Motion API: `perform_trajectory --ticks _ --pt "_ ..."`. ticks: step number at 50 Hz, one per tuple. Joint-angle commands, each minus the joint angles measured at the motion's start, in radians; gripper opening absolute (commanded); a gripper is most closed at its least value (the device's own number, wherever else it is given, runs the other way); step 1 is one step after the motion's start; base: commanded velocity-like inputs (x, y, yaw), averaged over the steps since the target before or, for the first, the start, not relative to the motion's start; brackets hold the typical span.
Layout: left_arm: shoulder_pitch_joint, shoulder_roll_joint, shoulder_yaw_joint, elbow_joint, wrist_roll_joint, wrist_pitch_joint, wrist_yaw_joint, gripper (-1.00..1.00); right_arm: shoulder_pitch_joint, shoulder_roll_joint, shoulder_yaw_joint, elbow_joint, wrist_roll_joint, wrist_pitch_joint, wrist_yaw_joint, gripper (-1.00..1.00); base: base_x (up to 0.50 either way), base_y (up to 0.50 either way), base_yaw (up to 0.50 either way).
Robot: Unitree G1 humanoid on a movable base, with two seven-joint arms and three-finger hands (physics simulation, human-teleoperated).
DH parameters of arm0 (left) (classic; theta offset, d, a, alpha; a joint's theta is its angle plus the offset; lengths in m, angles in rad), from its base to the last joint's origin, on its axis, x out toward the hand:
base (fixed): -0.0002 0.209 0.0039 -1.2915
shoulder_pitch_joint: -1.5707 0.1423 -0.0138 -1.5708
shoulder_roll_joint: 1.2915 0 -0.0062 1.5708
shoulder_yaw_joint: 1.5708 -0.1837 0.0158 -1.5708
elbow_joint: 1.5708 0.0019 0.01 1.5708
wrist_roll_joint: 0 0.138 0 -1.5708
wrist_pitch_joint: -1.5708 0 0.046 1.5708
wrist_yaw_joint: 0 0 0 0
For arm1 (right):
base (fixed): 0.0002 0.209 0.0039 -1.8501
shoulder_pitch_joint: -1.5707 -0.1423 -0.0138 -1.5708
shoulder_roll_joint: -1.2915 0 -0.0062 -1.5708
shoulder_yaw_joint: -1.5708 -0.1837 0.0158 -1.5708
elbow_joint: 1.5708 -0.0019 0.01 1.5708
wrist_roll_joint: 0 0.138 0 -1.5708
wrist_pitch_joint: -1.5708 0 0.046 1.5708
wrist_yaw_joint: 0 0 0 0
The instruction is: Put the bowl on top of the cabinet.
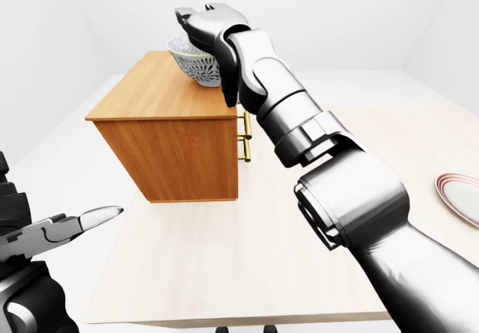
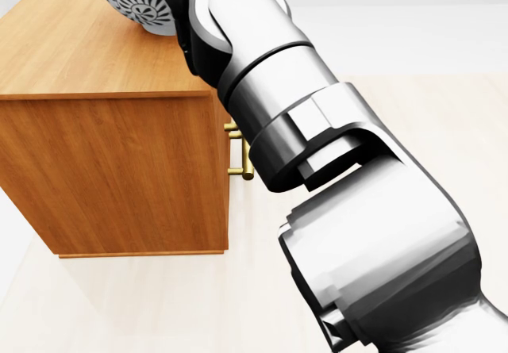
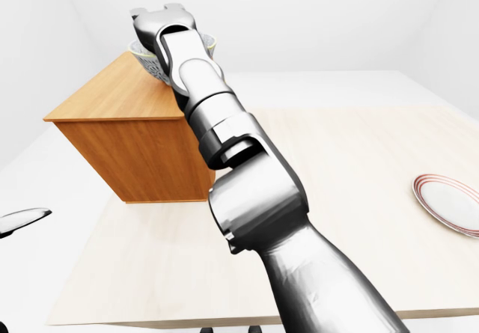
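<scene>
Over cabinet (image 1: 176, 157), bowl (image 1: 196, 72) partly behind robot hand (image 1: 206, 25)

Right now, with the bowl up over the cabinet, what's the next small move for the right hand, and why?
Probably level the bowl and ease it flat onto the cabinet. The right hand grips its rim, it looks tilted near the cabinet's right edge in the left-eye view, and whether its base touches the wood is unclear; letting go now might tip it.
</scene>
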Motion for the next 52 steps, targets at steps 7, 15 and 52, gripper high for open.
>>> perform_trajectory --ticks 7,15,52 --pt "0.002 -0.003 -0.002 -0.004 0.003 0.000 -0.001 1.00 -0.066 -0.026 -0.018 0.020 0.048 0.000 -0.231 1.00 0.00 0.00 0.00" --pt "0.002 -0.004 -0.004 0.005 0.007 0.000 -0.003 1.00 -0.127 -0.051 -0.002 0.021 0.012 0.000 -0.429 1.00 0.00 0.00 0.00" --pt "0.003 -0.003 0.006 -0.011 -0.002 0.000 -0.001 1.00 -0.316 -0.048 -0.024 0.021 -0.129 0.000 -0.818 1.00 0.00 0.00 0.00"
